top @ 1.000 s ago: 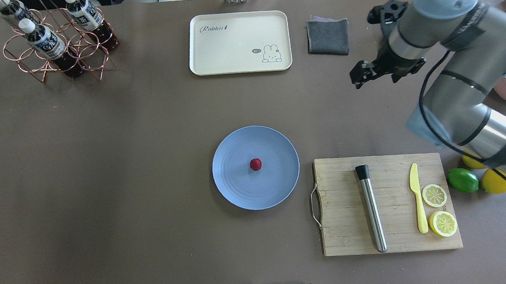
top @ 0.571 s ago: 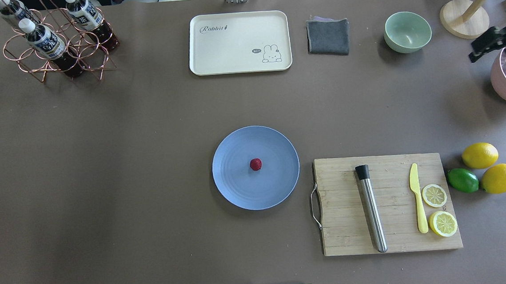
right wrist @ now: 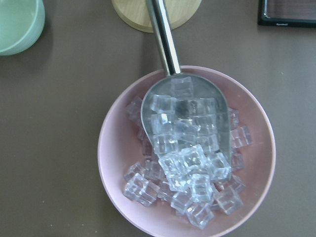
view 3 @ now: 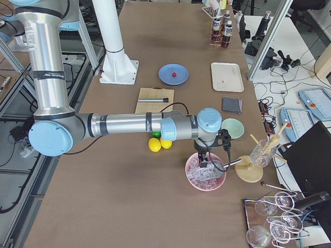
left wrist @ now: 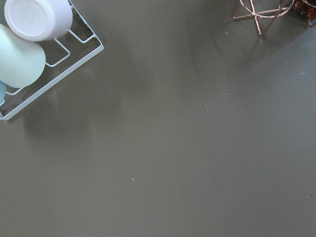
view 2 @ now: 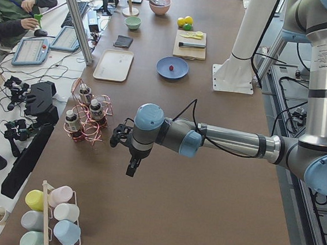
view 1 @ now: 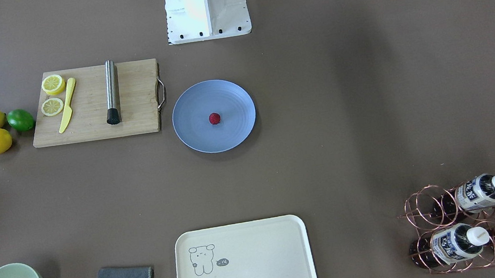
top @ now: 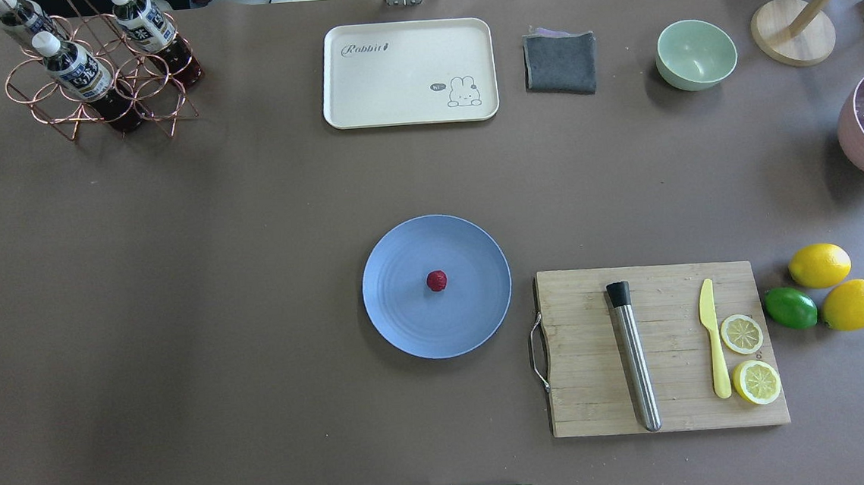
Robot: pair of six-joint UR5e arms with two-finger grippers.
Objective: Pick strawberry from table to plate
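Note:
The small dark-red strawberry lies at the middle of the round blue plate, which rests on the brown table. No gripper is near either one. My left gripper appears only in the exterior left view, pointing down over bare table beside the bottle rack; I cannot tell if it is open or shut. My right gripper appears only in the exterior right view, hanging over the pink bowl of ice; its state cannot be told either.
A wooden cutting board with a steel muddler, yellow knife and lemon halves lies right of the plate, with lemons and a lime beside it. The cream tray, grey cloth, green bowl, bottle rack and pink ice bowl sit farther off.
My right arm has swung out of the overhead view to the right, uncovering the green bowl and the lemons. The strawberry and plate have not moved.

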